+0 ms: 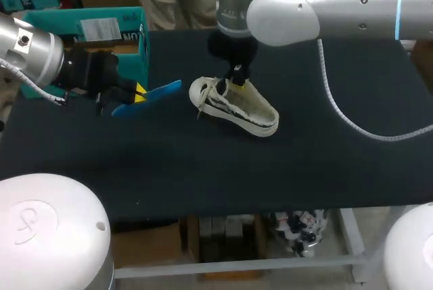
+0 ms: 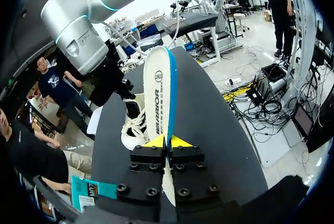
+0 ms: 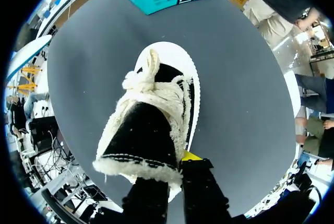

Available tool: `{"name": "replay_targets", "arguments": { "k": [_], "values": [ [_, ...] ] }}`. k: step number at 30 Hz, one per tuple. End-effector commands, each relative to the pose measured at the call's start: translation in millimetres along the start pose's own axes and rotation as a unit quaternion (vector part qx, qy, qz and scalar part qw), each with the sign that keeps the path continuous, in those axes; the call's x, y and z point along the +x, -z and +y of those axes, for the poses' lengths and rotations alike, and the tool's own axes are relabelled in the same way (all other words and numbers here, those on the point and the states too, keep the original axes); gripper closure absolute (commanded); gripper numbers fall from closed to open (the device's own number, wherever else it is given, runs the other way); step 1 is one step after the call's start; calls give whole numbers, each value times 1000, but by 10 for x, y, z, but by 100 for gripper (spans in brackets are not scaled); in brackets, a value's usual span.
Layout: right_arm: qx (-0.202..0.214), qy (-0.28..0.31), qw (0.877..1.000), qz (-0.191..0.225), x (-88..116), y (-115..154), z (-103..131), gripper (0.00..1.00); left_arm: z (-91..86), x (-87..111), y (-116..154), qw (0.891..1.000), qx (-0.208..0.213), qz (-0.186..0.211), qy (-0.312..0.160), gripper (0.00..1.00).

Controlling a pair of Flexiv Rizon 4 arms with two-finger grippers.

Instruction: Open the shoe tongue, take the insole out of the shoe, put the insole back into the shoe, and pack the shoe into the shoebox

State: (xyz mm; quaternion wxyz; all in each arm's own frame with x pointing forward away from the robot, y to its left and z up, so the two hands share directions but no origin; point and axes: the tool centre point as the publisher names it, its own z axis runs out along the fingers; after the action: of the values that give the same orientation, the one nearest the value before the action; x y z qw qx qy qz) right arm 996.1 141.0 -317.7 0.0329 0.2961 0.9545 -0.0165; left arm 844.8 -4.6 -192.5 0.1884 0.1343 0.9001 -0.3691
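Left gripper (image 2: 168,141): closed to a sliver on the insole (image 2: 159,88) nearer its middle, a yellow tip on each face; part stands out on both sides of the fingers, unsupported, above the table (image 1: 203,182)
Insole place: in the air at 9 o'clock from the shoe (image 1: 233,106), near it but apart, one end towards the toe cap
Right gripper (image 3: 175,169): set narrow on the shoe's collar, one yellow tip outside the side wall, its partner buried under fleece; we judge it clamped there
Shoe place: upright on its sole near the table's middle, toe to 10 o'clock, heel to 4 o'clock
Shoebox (image 1: 101,33): at 10 o'clock from the shoe, at the table's far edge, well apart
Insole handling: thin, light and bendy, we judge; pushed from the end it may buckle, and the fleece lining would drag on it, so we would feed one end in low and slide
Shoe handling: light, with a soft upper that caves where pinched; the rubber sole is the stiff part; for packing we would take it by the heel or the side wall close to the sole, not by the laces (image 3: 148,85)
Hidden: the left arm cuts off part of the shoebox and we see no lid
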Motion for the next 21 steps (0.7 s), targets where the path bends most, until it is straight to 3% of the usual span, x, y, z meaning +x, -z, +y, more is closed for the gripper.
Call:
{"name": "replay_targets", "arguments": {
  "k": [1, 8, 21],
  "values": [
    [-12, -46, 999, 13, 15, 101, -118, 100, 43, -174, -71, 999, 19, 22, -23, 100],
    [-21, -141, 989, 28, 111, 122, -218, 100, 29, -321, -142, 992, 61, 54, -101, 100],
    [-34, -275, 960, 47, 279, 17, -269, 100, 78, -545, -279, 976, 110, 89, -167, 100]
  ]
}}
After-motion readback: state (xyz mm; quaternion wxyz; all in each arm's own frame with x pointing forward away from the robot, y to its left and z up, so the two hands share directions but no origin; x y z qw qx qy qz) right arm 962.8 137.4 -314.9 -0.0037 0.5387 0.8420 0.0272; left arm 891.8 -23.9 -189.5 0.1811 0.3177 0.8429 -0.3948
